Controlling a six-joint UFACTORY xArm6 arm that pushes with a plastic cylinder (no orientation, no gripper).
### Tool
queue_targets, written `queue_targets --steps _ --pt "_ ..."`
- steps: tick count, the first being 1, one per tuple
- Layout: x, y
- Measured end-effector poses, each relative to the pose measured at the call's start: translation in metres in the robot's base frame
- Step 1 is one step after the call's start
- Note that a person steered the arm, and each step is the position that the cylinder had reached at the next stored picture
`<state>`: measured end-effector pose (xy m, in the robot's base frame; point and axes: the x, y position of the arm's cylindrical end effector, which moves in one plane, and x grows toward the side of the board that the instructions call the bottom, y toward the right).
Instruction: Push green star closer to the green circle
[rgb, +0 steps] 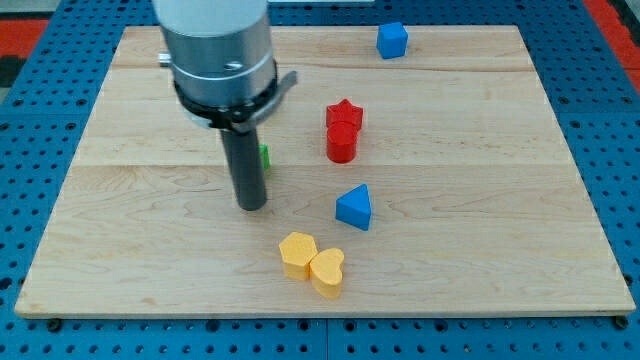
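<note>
My tip rests on the wooden surface; this tool is a bare rod and grasps nothing. A green block, mostly hidden and its shape unclear, sits just behind the rod, up from my tip. A red star and red cylinder stand to the right of the tip, a blue triangle lower right, and a yellow hexagon and a yellow heart below.

no legible text, labels, brands, numbers or signs appear on any surface in the camera view.
</note>
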<state>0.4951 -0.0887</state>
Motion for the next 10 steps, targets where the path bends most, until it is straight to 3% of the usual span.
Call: queue_targets --steps 6,8,10 --pt "-0.112 -0.012" --pt "-0.110 -0.010" --pt "-0.080 -0.010"
